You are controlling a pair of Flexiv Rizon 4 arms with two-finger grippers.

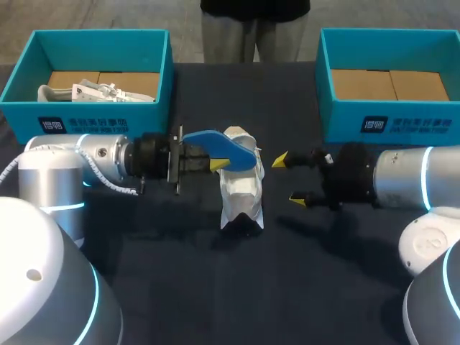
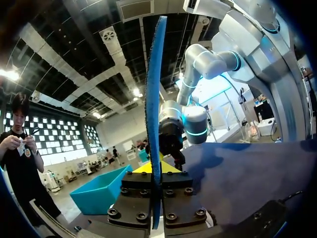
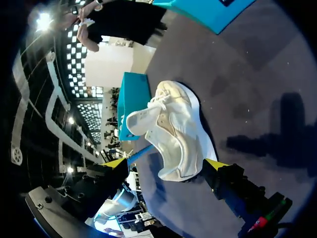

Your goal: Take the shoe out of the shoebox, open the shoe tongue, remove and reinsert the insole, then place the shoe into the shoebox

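furniture: table (image 1: pixel 215 287) | cover: dark blue cloth | light: soft shadows

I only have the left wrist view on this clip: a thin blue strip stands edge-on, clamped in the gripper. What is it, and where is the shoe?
Observer: In the head view it is the blue insole. The left gripper holds it over one end of the white shoe, which lies on the table between the two arms.
Operator: I can see the other arm ahead of mine. Is it holding the shoe?
Observer: No. The right gripper is open beside the shoe, and in the head view its yellow fingertips are clear of it.
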